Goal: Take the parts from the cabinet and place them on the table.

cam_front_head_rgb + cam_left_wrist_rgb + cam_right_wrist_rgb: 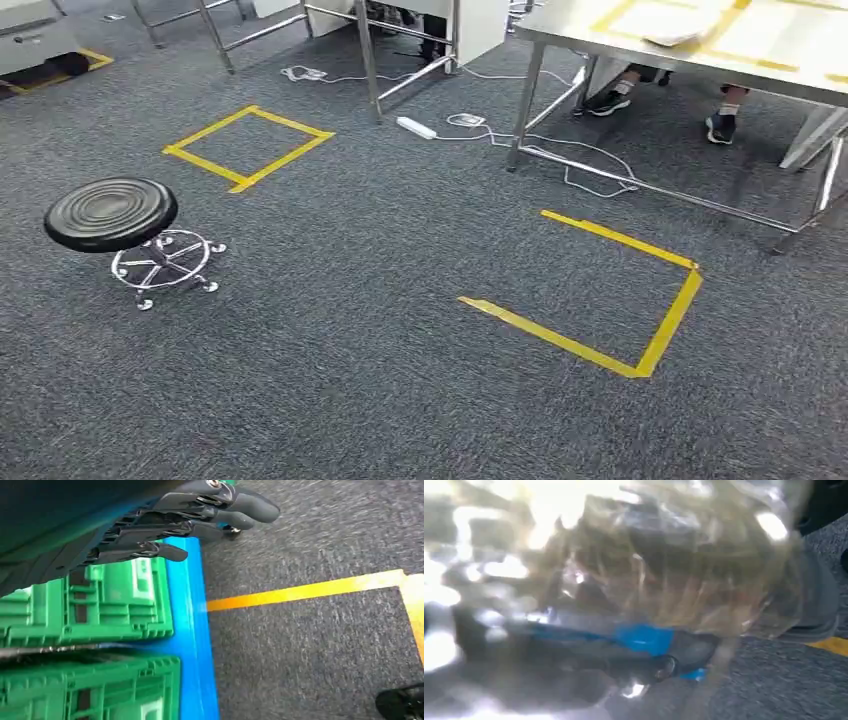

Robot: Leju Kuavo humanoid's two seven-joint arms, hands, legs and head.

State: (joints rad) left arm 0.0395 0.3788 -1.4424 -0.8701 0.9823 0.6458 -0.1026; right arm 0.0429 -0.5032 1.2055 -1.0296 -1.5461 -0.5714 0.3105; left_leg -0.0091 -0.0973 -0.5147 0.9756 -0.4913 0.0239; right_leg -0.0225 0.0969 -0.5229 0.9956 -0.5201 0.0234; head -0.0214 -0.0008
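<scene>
My right hand (644, 666) holds a crinkled clear plastic bag (664, 565) with brownish parts inside; the bag is blurred and hides most of the fingers. A patch of blue shows under the bag. My left hand (190, 520) hangs with its dark fingers stretched out and nothing in them, just above green plastic crates (115, 600) on a blue base (192, 630). In the head view the steel table (790, 45) stands at the far right, with yellow tape marks and a white item (680, 35) on top.
A black round stool (110, 212) on castors stands at the left. On the grey carpet lie a yellow tape square (248, 148) and an open tape outline (610, 300). A power strip (416, 127) and cables lie by the table legs. A person's feet (720, 125) are under the table.
</scene>
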